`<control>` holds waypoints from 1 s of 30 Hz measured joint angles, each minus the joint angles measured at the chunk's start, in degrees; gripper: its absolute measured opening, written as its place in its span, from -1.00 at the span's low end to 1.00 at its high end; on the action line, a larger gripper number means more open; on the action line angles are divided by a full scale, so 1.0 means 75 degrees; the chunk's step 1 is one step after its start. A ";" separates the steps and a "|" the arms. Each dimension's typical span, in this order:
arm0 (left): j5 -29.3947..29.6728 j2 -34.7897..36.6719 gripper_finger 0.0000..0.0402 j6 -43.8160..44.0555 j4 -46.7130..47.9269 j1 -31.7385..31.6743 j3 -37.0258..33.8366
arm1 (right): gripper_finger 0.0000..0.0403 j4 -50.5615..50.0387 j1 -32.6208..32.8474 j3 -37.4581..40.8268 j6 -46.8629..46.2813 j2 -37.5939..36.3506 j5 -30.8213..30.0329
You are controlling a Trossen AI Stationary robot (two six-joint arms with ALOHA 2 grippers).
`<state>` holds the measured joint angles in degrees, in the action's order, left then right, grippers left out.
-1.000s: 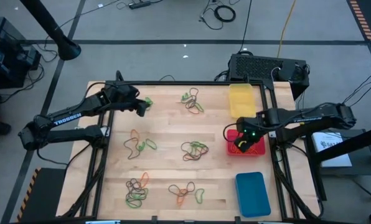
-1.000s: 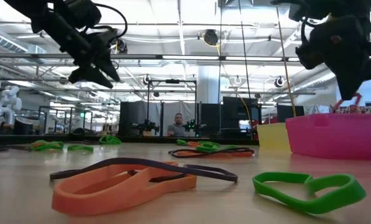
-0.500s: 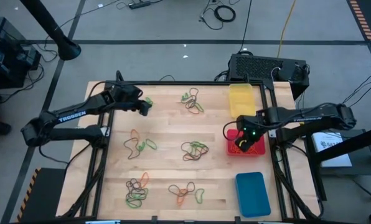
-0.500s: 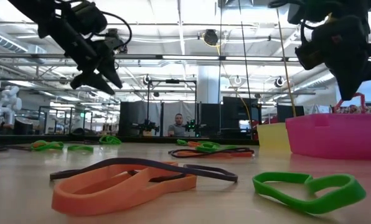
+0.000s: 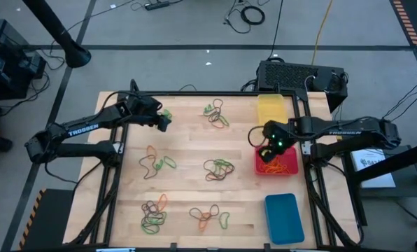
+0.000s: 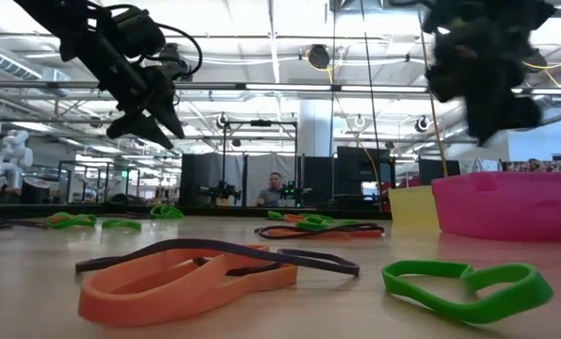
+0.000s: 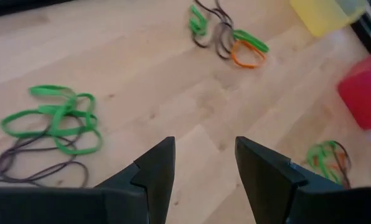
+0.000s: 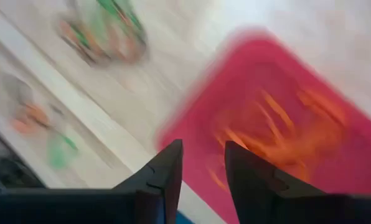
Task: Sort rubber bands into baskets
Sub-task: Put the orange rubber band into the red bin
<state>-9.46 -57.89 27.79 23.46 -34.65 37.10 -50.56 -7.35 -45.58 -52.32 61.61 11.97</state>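
Grey floor point(image 5: 194, 28) with cables; lit workshop hall behind wooden table point(image 5: 187, 150)

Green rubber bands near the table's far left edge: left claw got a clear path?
Probably yes. The left claw hangs open right by the green rubber bands, its fingers empty, with only bare wooden table around them.

The high view looks straight down on the whole desk point(image 5: 194, 143) from well above. The low view sits at desk-top height, facing level across the surface into the room beyond, very near an orange rubber band point(image 6: 182, 282). Each wrist view looks down past its own dark fingers. The red basket point(image 5: 290, 170) shows in all four views.
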 joint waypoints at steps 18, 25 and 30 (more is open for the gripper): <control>-0.0559 -0.0003 -0.13 -0.0172 0.0357 0.1152 0.0000 | -0.50 0.7717 -0.1922 -0.0487 0.1123 0.3616 -0.1350; -0.0427 -0.0003 -0.13 -0.0160 0.0907 0.1562 0.0000 | -0.44 0.7355 -0.1906 -0.1792 0.3501 0.5352 -0.1389; -0.0043 -0.0003 -0.13 0.0226 0.1076 0.1808 -0.0003 | -0.39 0.6368 -0.1912 -0.2493 0.3961 0.6161 -0.1411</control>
<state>-9.78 -57.91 29.49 31.53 -21.10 37.08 -2.81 -21.69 -64.28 -22.61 107.82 1.39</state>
